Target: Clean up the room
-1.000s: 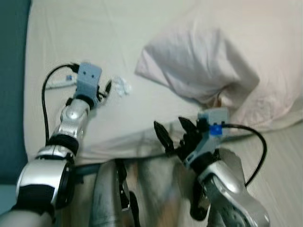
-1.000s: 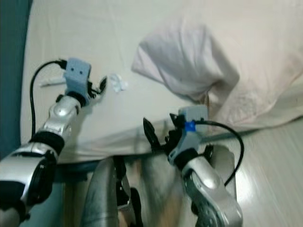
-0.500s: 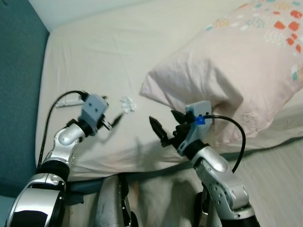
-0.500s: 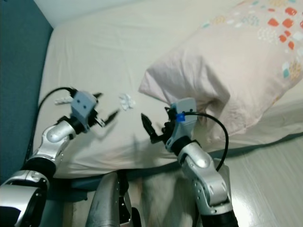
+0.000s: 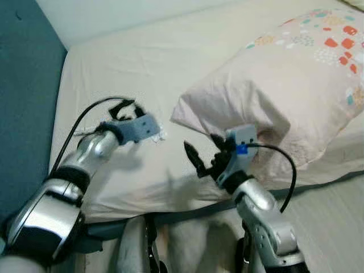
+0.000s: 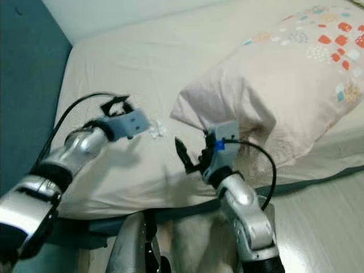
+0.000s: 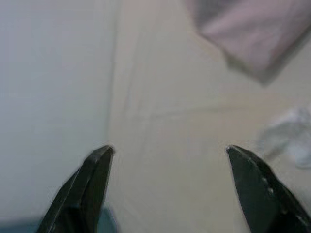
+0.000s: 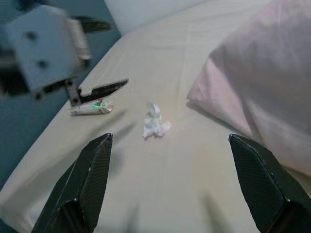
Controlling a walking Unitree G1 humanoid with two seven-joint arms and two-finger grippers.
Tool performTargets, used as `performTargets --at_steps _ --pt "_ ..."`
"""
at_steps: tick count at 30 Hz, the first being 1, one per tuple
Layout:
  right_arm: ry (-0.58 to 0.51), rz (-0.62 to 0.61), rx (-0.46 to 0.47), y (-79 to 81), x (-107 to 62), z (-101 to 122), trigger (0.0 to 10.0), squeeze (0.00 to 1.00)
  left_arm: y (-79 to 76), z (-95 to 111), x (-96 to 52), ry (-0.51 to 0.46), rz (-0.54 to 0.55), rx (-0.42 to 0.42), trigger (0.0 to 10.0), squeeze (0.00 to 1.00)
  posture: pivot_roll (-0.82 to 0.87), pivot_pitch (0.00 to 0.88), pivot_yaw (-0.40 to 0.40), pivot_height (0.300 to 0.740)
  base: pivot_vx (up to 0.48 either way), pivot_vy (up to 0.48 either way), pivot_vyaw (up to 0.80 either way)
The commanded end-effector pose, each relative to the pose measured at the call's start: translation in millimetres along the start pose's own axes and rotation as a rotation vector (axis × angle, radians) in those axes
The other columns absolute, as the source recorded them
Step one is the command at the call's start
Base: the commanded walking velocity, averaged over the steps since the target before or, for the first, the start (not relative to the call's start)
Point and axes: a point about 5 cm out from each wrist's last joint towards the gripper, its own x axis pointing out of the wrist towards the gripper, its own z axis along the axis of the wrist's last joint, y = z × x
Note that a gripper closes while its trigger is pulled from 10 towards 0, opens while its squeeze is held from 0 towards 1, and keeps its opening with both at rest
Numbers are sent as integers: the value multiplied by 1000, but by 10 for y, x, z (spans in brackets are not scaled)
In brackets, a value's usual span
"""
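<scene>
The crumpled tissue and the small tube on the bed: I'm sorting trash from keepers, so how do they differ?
The crumpled tissue is white, wadded and irregular; the small tube is slim and straight, lying flat, with a green mark. The tissue lies nearer the pillow; the tube lies by the left pincer's wrist, toward the bed's left side. Both rest loose on the cream sheet.

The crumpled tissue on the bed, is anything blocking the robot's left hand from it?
Nothing visible blocks it. The tissue lies on bare sheet, just off the open left end effector. The pillow sits off to the side.
</scene>
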Motion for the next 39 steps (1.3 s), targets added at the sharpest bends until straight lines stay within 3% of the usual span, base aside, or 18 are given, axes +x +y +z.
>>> performTargets --at_steps 1,3,4,5,6,9,11,14,17,19,24,27,29,33,36,39 --pt "-7 0 -3 60 -40 1 10000 0 -121 -155 -62 90 -64 78 10000 0 -166 195 252 435 0 0 0" --pt "-7 -30 12 93 -143 -3 10000 0 -99 -140 -9 120 -79 200 10000 0 -185 235 266 435 0 0 0" --pt "-7 -30 12 93 -143 -3 10000 0 -99 -140 -9 120 -79 200 10000 0 -185 235 266 435 0 0 0" --pt "-2 -49 24 112 -201 -15 10000 0 -107 -126 17 131 -97 293 10000 0 -194 262 272 435 0 0 0" --pt "1 -56 29 123 -230 -19 10000 0 -104 -122 28 136 -101 335 10000 0 -195 266 272 435 0 0 0" --pt "11 -71 33 128 -273 -30 10000 0 -112 -121 39 143 -120 407 10000 0 -196 288 275 435 0 0 0" --pt "16 -76 30 123 -281 -34 10000 0 -109 -129 40 155 -119 405 10000 0 -197 292 278 435 0 0 0" --pt "17 -88 27 107 -292 -20 10000 0 -96 -128 44 160 -110 377 10000 0 -200 316 283 435 0 0 0" --pt "10 -105 26 63 -294 3 10000 0 -135 -115 29 138 -126 289 10000 0 -199 316 281 435 0 0 0" --pt "10 -105 26 63 -294 3 10000 0 -135 -115 29 138 -126 289 10000 0 -199 316 281 435 0 0 0" --pt "-7 -110 -4 -78 -214 76 10000 0 -358 -199 -166 39 -235 146 10000 0 -180 259 249 435 0 0 0" --pt "-12 -108 -8 -100 -192 90 10000 0 -370 -219 -188 41 -236 135 10000 0 -177 255 246 435 0 0 0" --pt "-23 -89 -24 -134 -122 129 10000 0 -404 -263 -271 22 -204 37 10000 0 -159 220 231 435 0 0 0" --pt "-27 -83 -26 -143 -100 139 10000 0 -422 -271 -294 19 -193 4 10000 0 -150 210 223 435 0 0 0" --pt "-28 -61 -35 -162 -21 149 10000 0 -596 -222 -358 -18 -201 -59 10000 0 -140 187 199 435 0 0 0" --pt "-25 -42 -44 -158 26 158 10000 0 -780 -240 -430 8 -295 -93 10000 0 -146 173 189 435 0 0 0"
